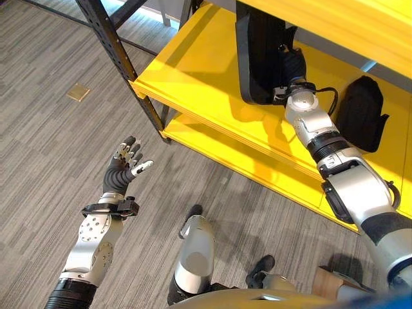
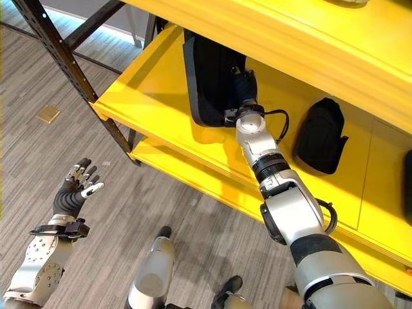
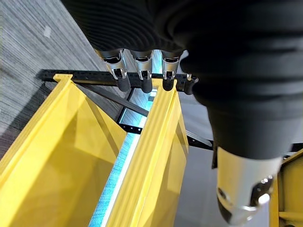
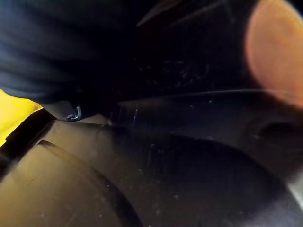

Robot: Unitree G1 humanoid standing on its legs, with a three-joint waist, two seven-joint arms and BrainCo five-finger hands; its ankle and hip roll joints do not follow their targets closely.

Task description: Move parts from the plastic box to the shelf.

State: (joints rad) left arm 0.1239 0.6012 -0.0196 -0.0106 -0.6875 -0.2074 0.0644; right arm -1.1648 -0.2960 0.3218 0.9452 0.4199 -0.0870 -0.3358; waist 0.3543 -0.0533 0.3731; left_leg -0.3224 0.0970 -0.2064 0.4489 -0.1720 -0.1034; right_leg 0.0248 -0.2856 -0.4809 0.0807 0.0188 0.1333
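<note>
1. Nearest in the left eye view is the left hand (image 1: 125,164), low over the grey floor (image 1: 45,161). Its fingers are spread and it carries nothing, so it looks like it is just waiting.
2. Farther in, the right hand (image 1: 291,67) reaches onto the yellow shelf (image 1: 193,84), against a big black part (image 1: 257,51) standing upright there. I think it is setting the part down. Its fingers are closed.
3. In the right eye view, a smaller black part (image 2: 320,136) lies on the same shelf, well apart. The upper shelf board (image 2: 309,38) hangs over, so the arm must stay low. A black post (image 2: 71,71) holds the shelf corner.
4. Left wrist view: straight fingers (image 3: 142,71) point at yellow boards.
5. Right wrist view: dark plastic, very close.
</note>
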